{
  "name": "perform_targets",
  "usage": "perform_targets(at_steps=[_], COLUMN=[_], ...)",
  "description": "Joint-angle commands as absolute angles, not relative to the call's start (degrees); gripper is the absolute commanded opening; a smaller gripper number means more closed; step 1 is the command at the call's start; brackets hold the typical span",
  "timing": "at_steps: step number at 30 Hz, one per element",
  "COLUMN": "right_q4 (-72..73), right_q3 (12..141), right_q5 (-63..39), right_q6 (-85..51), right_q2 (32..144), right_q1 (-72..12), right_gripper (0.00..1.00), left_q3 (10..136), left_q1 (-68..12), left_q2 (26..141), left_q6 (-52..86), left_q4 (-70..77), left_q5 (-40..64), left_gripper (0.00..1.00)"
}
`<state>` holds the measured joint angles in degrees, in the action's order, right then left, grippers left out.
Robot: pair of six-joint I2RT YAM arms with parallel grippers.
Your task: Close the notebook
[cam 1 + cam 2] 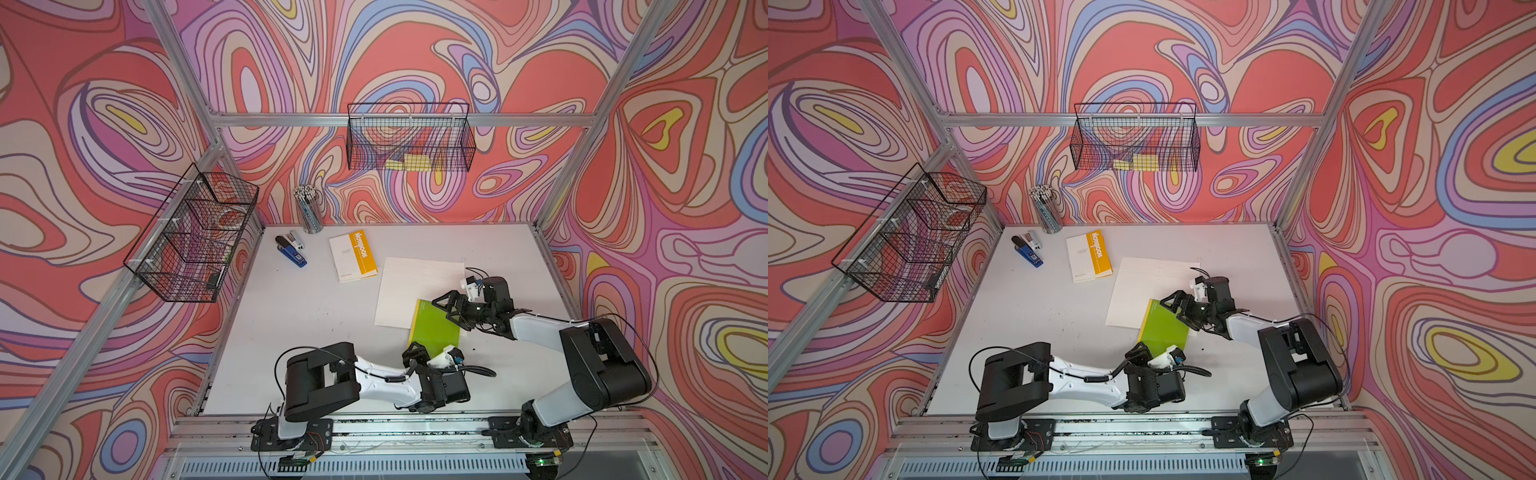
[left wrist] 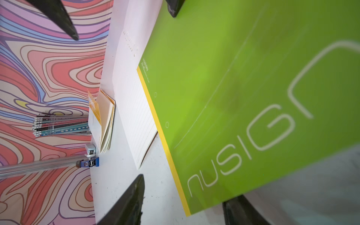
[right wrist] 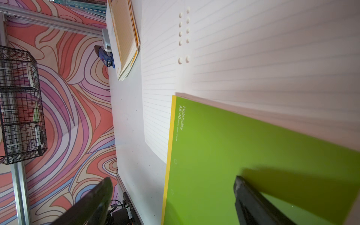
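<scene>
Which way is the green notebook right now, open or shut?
Shut. Its green cover is down over its own pages; the lined white pages lying bare under it are a separate open spread.

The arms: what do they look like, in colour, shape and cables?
The left arm and right arm have white links between black joint housings, with black cables looping outside. The left claw and right claw are black, with tapered fingers and a white bracket beside each.
</scene>
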<state>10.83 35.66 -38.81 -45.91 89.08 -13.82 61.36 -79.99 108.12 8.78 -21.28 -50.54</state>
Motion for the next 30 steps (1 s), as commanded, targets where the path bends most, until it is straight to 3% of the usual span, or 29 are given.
perform_targets(at_steps=[1,8,12,21,30], right_q4=[12.0,12.1,12.6,9.6,4.3], right_q3=[35.2,34.6,34.4,36.2,36.3], right_q5=[-38.2,-38.0,-37.9,-37.9,-37.9], right_q6=[-45.0,-44.7,-45.1,-44.3,-44.0], right_q2=[89.6,89.8,89.5,87.6,81.6], right_q1=[-13.9,-13.9,-13.9,-13.9,-13.9], right_gripper=[0.98,0.98,0.98,0.98,0.98], left_q3=[60.1,50.9,51.3,60.9,62.5], left_q1=[-80.3,-80.3,-80.4,-80.3,-80.3], left_q2=[103.7,91.1,90.7,107.7,111.3], left_q6=[10.7,0.6,-0.9,5.1,7.6], left_q4=[-23.3,-11.5,-11.8,-18.2,-21.2], left_q5=[-50.0,-36.0,-31.9,-41.2,-44.5], left_gripper=[0.66,0.68,0.69,0.69,0.76])
